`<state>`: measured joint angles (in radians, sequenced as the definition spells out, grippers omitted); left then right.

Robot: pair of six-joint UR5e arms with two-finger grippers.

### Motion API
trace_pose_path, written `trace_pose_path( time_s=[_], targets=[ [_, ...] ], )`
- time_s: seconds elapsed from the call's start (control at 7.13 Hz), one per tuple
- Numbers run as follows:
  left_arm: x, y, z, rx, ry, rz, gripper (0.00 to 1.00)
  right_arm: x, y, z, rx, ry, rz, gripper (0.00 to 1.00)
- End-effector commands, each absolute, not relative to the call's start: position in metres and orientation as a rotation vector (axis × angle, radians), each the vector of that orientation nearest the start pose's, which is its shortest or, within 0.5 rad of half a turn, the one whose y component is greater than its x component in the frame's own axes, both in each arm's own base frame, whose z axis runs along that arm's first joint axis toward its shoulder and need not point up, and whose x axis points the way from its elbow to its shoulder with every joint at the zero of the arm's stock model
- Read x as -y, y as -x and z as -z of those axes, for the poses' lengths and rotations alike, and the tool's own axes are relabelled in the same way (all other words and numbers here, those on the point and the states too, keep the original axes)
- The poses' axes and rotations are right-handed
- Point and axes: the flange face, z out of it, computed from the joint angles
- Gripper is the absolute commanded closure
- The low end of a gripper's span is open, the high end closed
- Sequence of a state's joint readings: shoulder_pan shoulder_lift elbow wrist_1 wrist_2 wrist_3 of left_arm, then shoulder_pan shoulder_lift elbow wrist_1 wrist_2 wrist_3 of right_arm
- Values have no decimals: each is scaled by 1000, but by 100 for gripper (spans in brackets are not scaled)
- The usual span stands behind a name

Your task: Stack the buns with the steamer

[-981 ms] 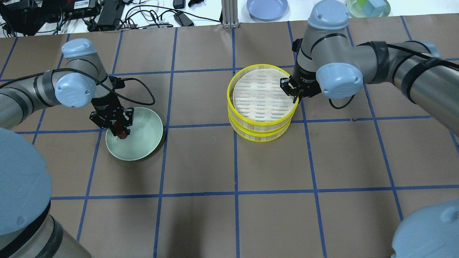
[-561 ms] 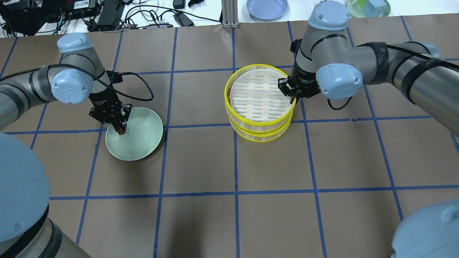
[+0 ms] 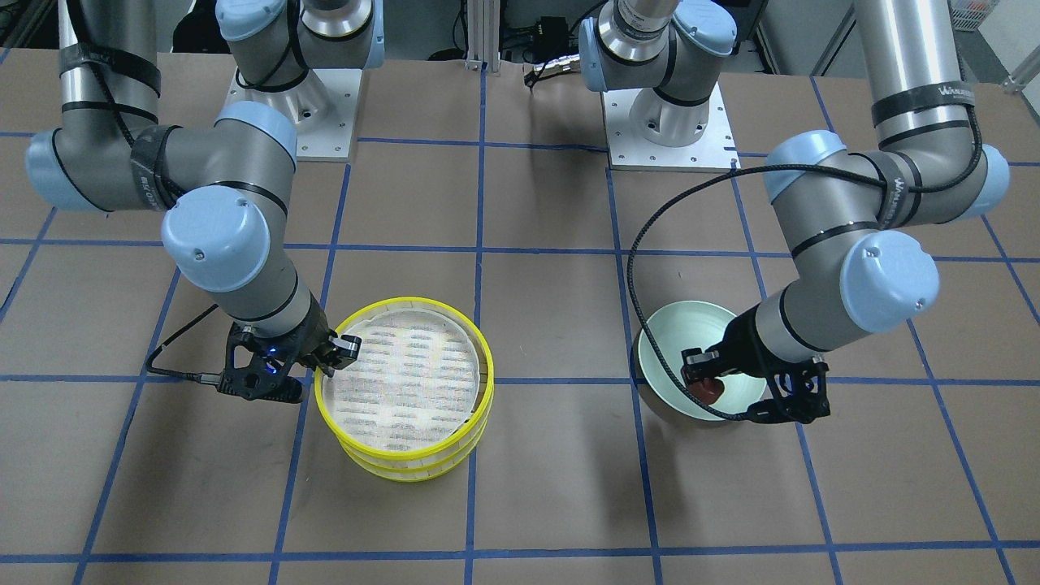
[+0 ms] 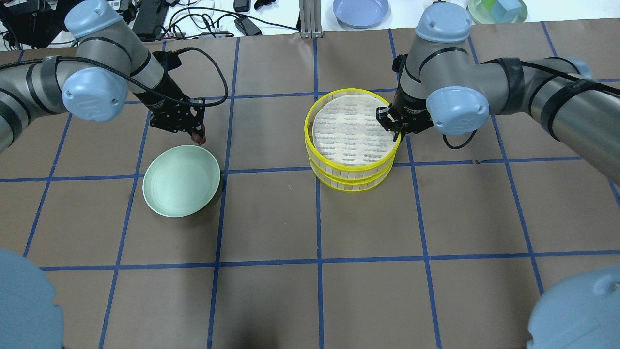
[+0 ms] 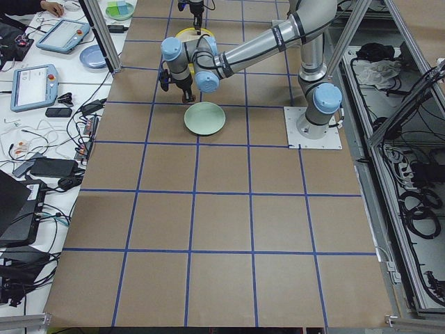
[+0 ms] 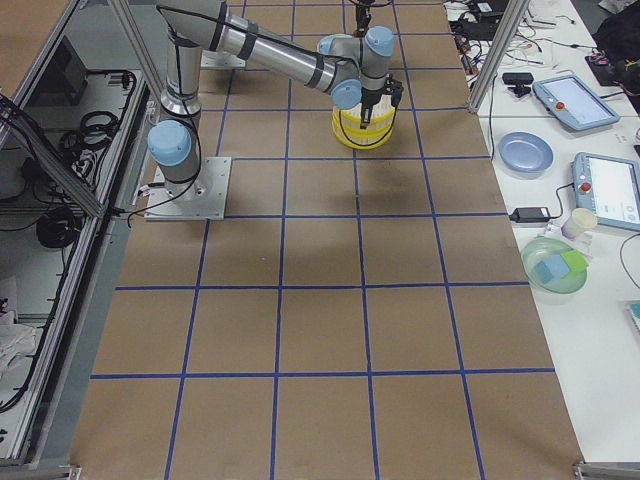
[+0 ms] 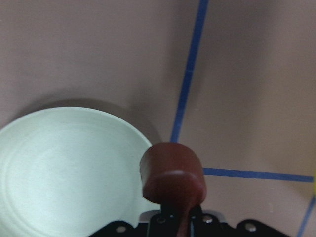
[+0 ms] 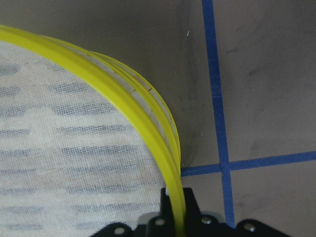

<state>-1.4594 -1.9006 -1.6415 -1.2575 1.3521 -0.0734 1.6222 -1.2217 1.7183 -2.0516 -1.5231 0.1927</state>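
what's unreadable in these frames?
Lower steamer tier inside: covered by upper tier, every view.
Right tool fingers: cut by right wrist view's bottom edge.
Left tool fingertips: behind brown bun, left wrist view; too small in exterior left view.

no legible text, lettering on arm strap (image 3: pixel 922 99) (too blurred)

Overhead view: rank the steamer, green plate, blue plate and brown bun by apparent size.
1. steamer
2. green plate
3. blue plate, unsure: it sits farther from the camera and is cut off at the top edge
4. brown bun
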Motion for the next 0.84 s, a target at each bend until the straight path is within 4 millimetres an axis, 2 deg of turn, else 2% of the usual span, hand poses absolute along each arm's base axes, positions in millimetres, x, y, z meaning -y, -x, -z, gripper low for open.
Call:
trace_pose_path(
  time_s=[0.0, 0.14, 0.28, 0.42, 0.56, 0.7],
  targets=[
    [596, 154, -346, -3485, 494, -101, 100, 580, -168, -273, -3092, -222, -39, 100],
    [590, 182, -357, -3527, 579, -97, 100, 581, -167, -273, -3091, -224, -37, 100],
    [582, 208, -360, -3532, 554, -105, 100, 580, -167, -273, -3093, -224, -41, 73],
    [582, 222, -357, -3532, 613, -92, 100, 580, -167, -273, -3094, -229, -41, 24],
    [585, 231, -351, -3554, 712, -108, 100, 580, -167, -274, -3093, -224, -41, 0],
    [585, 238, -350, -3591, 759, -123, 100, 586, -156, -291, -3092, -211, 10, 0]
  ],
)
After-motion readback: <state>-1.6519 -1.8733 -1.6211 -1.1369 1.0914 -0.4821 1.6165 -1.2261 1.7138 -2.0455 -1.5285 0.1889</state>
